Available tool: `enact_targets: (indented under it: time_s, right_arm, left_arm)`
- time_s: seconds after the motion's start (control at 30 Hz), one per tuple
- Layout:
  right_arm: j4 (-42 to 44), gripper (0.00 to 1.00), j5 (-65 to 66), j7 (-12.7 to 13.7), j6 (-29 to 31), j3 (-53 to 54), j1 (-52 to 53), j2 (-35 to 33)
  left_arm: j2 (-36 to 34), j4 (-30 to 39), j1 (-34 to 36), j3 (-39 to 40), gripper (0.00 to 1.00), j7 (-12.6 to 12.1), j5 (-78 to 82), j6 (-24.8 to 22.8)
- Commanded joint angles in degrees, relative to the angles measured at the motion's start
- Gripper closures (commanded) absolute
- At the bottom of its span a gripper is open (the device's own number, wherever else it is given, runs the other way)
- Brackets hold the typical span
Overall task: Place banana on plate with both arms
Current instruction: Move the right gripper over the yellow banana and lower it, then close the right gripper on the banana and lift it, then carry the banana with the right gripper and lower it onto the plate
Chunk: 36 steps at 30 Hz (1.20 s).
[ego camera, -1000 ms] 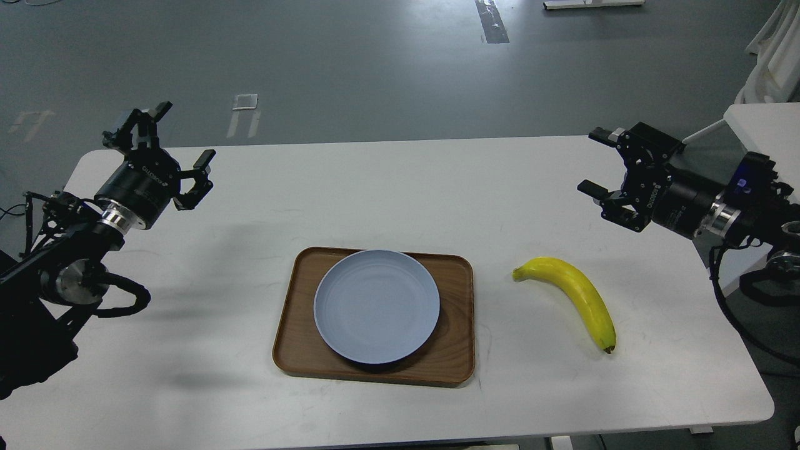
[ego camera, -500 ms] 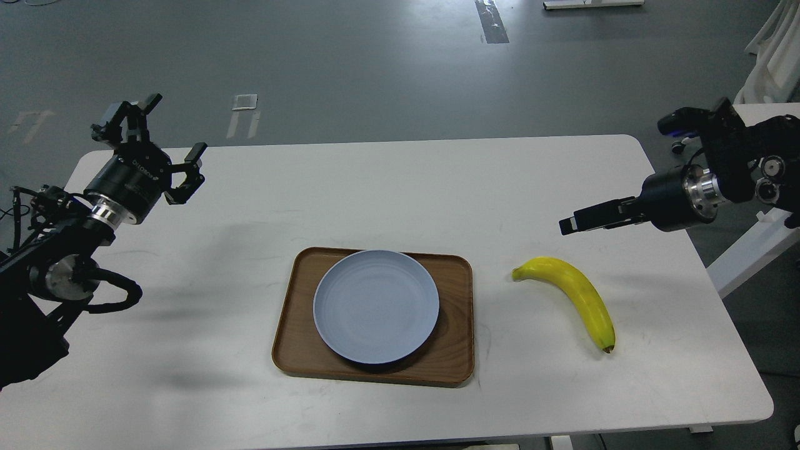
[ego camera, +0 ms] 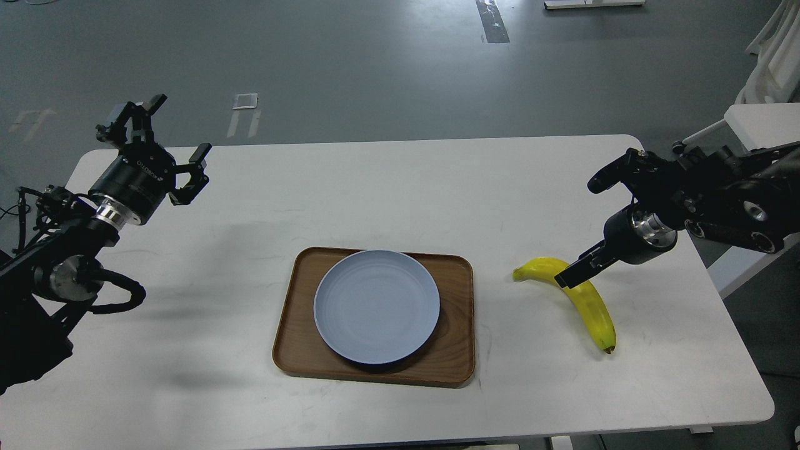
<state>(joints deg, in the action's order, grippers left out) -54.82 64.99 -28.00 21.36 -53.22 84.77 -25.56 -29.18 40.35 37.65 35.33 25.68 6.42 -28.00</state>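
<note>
Our left gripper (ego camera: 164,152) hangs over the far-left corner of the white table (ego camera: 250,206), fingers spread wide with nothing between them, well apart from everything else. Our right gripper (ego camera: 570,276) reaches in from the right edge and points down-left at the banana (ego camera: 594,306); it shows edge-on as one dark blade over the fruit's upper curve, so we cannot tell whether its fingers are apart or together, nor whether it touches the skin. The banana lies flat on the table right of the brown tray (ego camera: 450,356), a bare strip between them, stem far-left, dark tip toward the near-right. The plate (ego camera: 376,306) sits in the tray, its left rim inside the tray's left edge. Bare tabletop runs along the near edge and across the far side.
</note>
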Motion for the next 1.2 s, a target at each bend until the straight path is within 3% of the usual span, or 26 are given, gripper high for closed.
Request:
enact_targets:
  time_s: [0.0, 0.2, 0.23, 0.27, 0.5, 0.63, 0.87, 1.17]
  right_arm:
    - [-0.02, 0.00, -0.39, 0.00, -0.27, 0.48, -2.06, 0.07]
    - [0.06, 0.10, -1.53, 0.00, -1.59, 0.48, -3.12, 0.51]
    - [0.06, 0.17, -1.80, 0.00, -1.59, 0.40, -3.20, 0.69]
    - [0.06, 0.33, -1.80, 0.00, -1.59, 0.22, -3.20, 1.04]
    - [-0.11, 0.76, -1.62, 0.00, -1.33, -0.75, -3.12, 1.66]
    - [-0.38, 0.81, -1.71, 0.00, -1.32, -1.10, -1.80, 1.22]
    - [-2.74, 0.81, -4.33, 0.00, -1.32, -0.40, 6.71, 2.00]
    - [-4.68, 0.80, -20.69, 0.00, -1.32, -0.57, 11.83, 14.74]
  left_arm:
    - [0.27, -0.01, -0.03, 0.00, 0.00, 0.07, -0.01, 0.00]
    - [0.18, -0.01, -0.03, 0.00, 0.00, 0.07, -0.01, 0.00]
    - [0.18, -0.01, -0.03, 0.00, 0.00, 0.07, -0.01, 0.00]
    - [0.18, -0.01, -0.12, 0.00, 0.00, 0.07, -0.01, 0.00]
    - [0.27, -0.01, -0.12, 0.00, 0.00, 0.16, -0.01, 0.00]
    - [0.27, -0.01, -0.12, 0.09, 0.00, 0.16, -0.01, 0.00]
    - [0.18, -0.01, -0.03, 0.00, 0.00, 0.07, -0.01, 0.00]
    - [0.35, -0.01, 0.14, 0.00, 0.00, 0.07, 0.08, 0.00]
